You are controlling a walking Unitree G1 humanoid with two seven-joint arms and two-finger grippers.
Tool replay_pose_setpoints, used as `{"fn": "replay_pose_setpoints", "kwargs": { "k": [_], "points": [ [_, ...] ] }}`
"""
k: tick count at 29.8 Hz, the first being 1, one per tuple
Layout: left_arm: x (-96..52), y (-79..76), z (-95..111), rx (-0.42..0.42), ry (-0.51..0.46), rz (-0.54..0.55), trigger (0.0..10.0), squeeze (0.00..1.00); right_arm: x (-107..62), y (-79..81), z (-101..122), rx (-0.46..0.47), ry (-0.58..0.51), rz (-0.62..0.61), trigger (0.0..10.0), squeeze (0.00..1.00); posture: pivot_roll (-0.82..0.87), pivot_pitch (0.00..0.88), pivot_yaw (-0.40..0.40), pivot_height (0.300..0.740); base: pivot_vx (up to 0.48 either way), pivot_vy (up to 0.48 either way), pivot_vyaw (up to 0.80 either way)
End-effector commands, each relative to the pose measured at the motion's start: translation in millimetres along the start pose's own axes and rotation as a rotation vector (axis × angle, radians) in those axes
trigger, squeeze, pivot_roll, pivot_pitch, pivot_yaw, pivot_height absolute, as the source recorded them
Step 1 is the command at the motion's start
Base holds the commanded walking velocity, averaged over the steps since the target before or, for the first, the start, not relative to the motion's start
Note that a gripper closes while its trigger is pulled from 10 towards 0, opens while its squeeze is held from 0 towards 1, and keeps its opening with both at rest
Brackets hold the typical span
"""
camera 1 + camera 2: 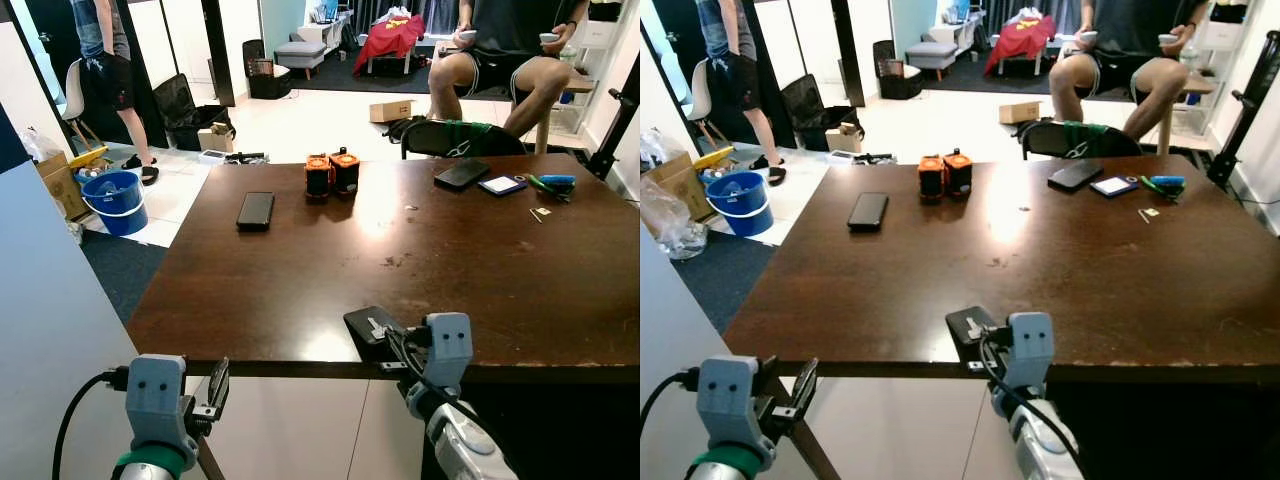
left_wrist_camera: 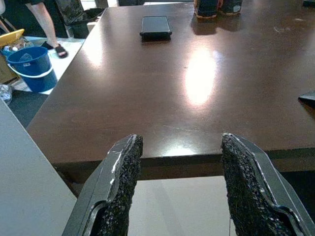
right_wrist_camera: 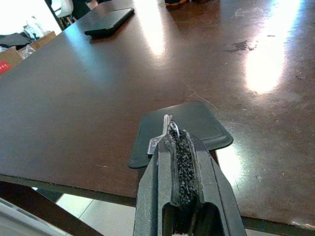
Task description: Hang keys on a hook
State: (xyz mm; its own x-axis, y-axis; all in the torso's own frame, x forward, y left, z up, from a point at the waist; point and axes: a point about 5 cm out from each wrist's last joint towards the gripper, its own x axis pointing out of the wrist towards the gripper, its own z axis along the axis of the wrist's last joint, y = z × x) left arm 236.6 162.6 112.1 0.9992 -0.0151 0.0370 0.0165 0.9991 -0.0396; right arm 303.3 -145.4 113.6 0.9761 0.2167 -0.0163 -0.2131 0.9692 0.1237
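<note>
A silver key on a ring [image 3: 164, 131] lies on a flat black pad [image 3: 202, 123] at the near edge of the dark wooden table [image 1: 300, 270]. My right gripper [image 3: 178, 136] reaches over that edge, its fingers shut on the key ring. In the left eye view the pad [image 1: 362, 321] and the right gripper [image 1: 393, 338] sit at the table's front middle. In front of the left part of the table's front edge, my left gripper [image 1: 217, 389] stands open with nothing between its fingers [image 2: 123, 167].
On the table lie a black phone [image 1: 255, 210], two orange-and-black blocks [image 1: 331, 173], and a phone, card and small items at the far right [image 1: 500, 182]. A person sits behind the table [image 1: 510, 50]; another stands far left [image 1: 105, 60]. A blue bucket [image 1: 115, 200] and a white panel [image 1: 50, 300] stand at left.
</note>
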Motion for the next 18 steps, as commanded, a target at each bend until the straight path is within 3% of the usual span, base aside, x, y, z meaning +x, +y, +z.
{"fn": "replay_pose_setpoints", "kwargs": {
  "k": [1, 5, 18],
  "points": [
    [-2.9, 3.2, -1.6, 0.009, 0.013, 0.013, 10.0, 0.0, -2.0, 2.9, -3.0, 0.015, 0.011, 0.009, 10.0, 0.0, -0.17, 0.0, 0.127, 0.74, 0.0, 0.0, 0.0],
    [-2.7, 2.3, -1.0, 0.017, 0.01, 0.011, 10.0, 0.0, -1.8, 3.2, -3.2, 0.016, 0.012, 0.009, 10.0, 0.0, -0.17, 0.0, 0.127, 0.74, 0.0, 0.0, 0.0],
    [-2.1, 1.1, -0.2, 0.029, 0.008, 0.003, 10.0, 0.0, -2.2, 3.2, -5.1, 0.02, 0.018, 0.003, 10.0, 0.0, -0.17, 0.0, 0.131, 0.74, 0.0, -0.348, 0.0]
  ]
}}
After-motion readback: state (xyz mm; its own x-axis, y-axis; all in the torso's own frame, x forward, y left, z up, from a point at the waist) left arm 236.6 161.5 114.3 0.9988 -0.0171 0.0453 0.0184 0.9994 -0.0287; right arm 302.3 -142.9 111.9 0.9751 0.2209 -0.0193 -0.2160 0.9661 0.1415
